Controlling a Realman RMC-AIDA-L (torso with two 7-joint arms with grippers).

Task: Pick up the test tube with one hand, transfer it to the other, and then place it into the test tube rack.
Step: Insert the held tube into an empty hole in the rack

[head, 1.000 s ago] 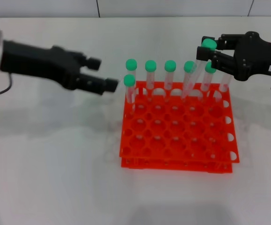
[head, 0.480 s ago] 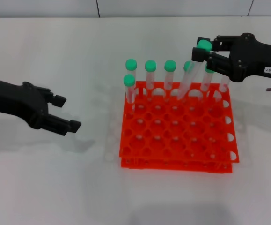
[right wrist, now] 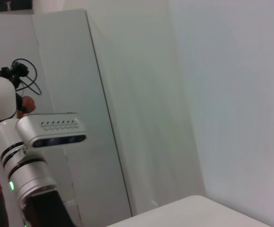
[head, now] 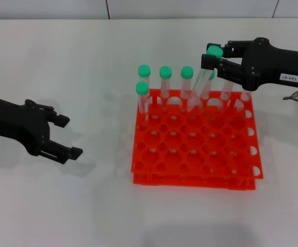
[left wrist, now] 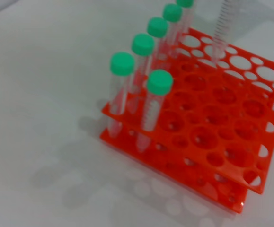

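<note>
The orange-red test tube rack (head: 179, 172) stands mid-table; it also shows in the left wrist view (left wrist: 207, 163). My right gripper (head: 214, 56), with the white label, is shut on the test tube (head: 200, 85) just below its green cap (head: 214, 51). The tube slants down and left, its lower end at the rack's back row. In the left wrist view the tube (left wrist: 224, 23) hangs over a back hole. My left gripper (head: 69, 136) is open and empty, low over the table to the left of the rack.
Several other green-capped tubes (head: 165, 85) stand in the rack's back row, and one (head: 142, 98) stands in the second row at the left corner. They also show in the left wrist view (left wrist: 122, 80). The right wrist view shows walls, a robot arm, part of a person and a corner of the table.
My left gripper has drawn back from the rack, left and down toward the table. My right gripper has moved left with the tube, whose lower end now reaches the back row.
</note>
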